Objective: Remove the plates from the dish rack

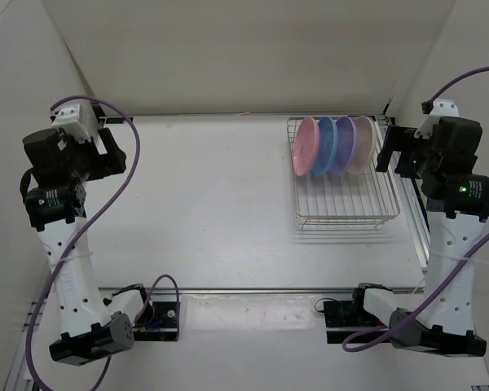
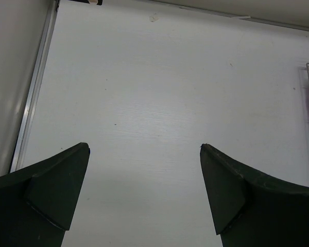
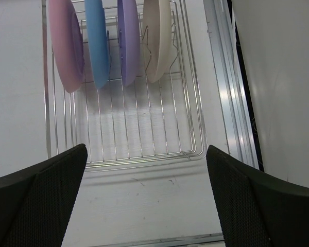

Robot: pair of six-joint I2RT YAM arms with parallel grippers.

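Bolted at the near edge of the counter (image 1: 204, 204) are the left arm base (image 1: 90, 346) and the right arm base (image 1: 428, 332). At the far left, the left end effector (image 2: 143, 150) hangs over bare counter, released, its two dark fingers spread wide with nothing between them. The right end effector (image 3: 145, 152) is released too, fingers wide apart and empty. It hovers at the far right, just beside the right side of the dish rack (image 1: 346, 216).

The rack sits on the right part of the counter, toward the far wall. All four plates stand on edge in its far half, close together in a row. From left to right they are the pink plate (image 1: 305, 147), blue plate (image 1: 323, 147), purple plate (image 1: 344, 142) and cream plate (image 1: 362, 140). Neither end effector touches them.
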